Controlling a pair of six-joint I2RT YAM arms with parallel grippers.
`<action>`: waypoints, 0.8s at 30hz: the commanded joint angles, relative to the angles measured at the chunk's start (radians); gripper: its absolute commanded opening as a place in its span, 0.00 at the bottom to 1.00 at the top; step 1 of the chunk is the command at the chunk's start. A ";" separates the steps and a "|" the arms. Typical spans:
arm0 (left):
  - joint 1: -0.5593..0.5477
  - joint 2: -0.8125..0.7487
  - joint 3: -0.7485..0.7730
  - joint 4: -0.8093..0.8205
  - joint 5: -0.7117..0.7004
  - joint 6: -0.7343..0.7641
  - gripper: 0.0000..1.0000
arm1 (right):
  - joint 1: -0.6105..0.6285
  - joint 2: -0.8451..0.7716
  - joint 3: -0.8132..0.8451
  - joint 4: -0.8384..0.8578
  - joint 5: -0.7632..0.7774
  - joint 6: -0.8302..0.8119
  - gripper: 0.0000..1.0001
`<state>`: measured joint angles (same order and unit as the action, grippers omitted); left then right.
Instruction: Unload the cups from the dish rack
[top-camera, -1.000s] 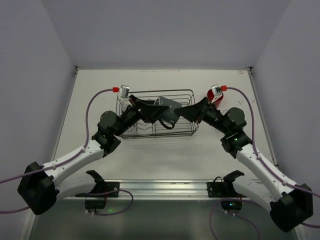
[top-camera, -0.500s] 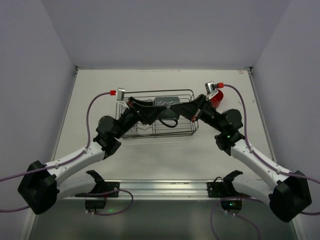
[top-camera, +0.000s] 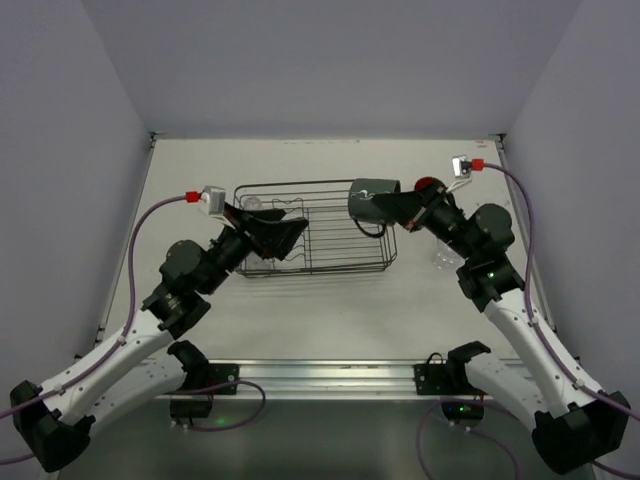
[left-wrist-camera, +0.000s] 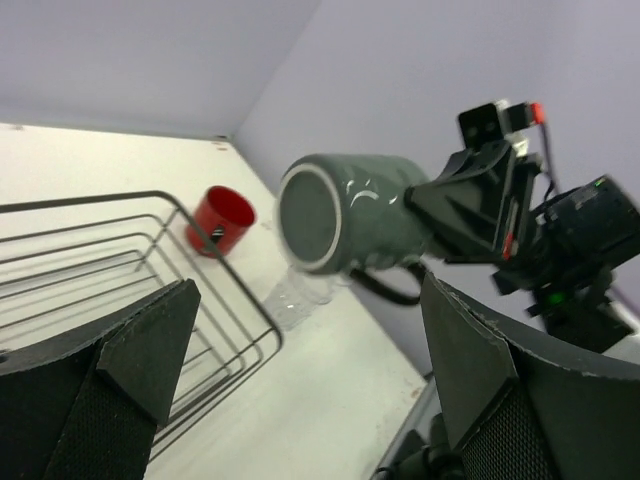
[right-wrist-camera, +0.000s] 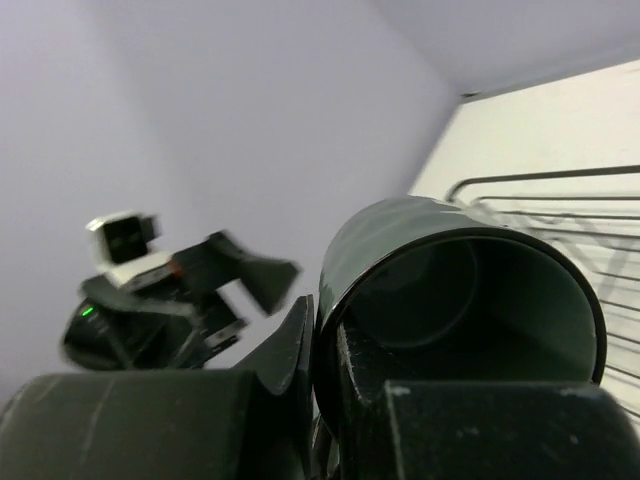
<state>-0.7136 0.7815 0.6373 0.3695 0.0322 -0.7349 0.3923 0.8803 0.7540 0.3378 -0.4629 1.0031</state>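
My right gripper (top-camera: 392, 207) is shut on the rim of the dark grey-green mug (top-camera: 370, 199), one finger inside and one outside. It holds the mug on its side in the air over the right end of the black wire dish rack (top-camera: 310, 183). The wrist view shows the mug's mouth (right-wrist-camera: 470, 290) right at the gripper (right-wrist-camera: 326, 335). My left gripper (top-camera: 283, 229) hangs open and empty over the rack's left part. From there I see the held mug (left-wrist-camera: 345, 212), the red mug (left-wrist-camera: 222, 218) and a clear glass (left-wrist-camera: 298, 296) on the table beyond the rack (left-wrist-camera: 215, 290).
The red mug (top-camera: 429, 186) stands on the table just right of the rack, partly behind my right arm. A clear glass (top-camera: 440, 261) stands in front of it, near that arm. White walls close in the table on three sides.
My right gripper has shut on the dark mug and taken it from the left gripper in the air and moved it toward the right. The left gripper has pulled back to the left and opened wider.
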 joint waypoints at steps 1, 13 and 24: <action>0.003 -0.077 0.064 -0.265 -0.089 0.152 1.00 | -0.113 -0.044 0.148 -0.260 0.087 -0.144 0.00; -0.023 -0.313 0.167 -0.946 -0.338 0.321 1.00 | -0.386 0.304 0.536 -0.819 0.675 -0.618 0.00; -0.021 -0.303 0.115 -0.879 -0.365 0.404 1.00 | -0.518 0.754 0.680 -0.827 0.635 -0.718 0.00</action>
<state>-0.7319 0.4519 0.7940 -0.5323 -0.3523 -0.3786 -0.1242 1.5700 1.3354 -0.5323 0.1802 0.3470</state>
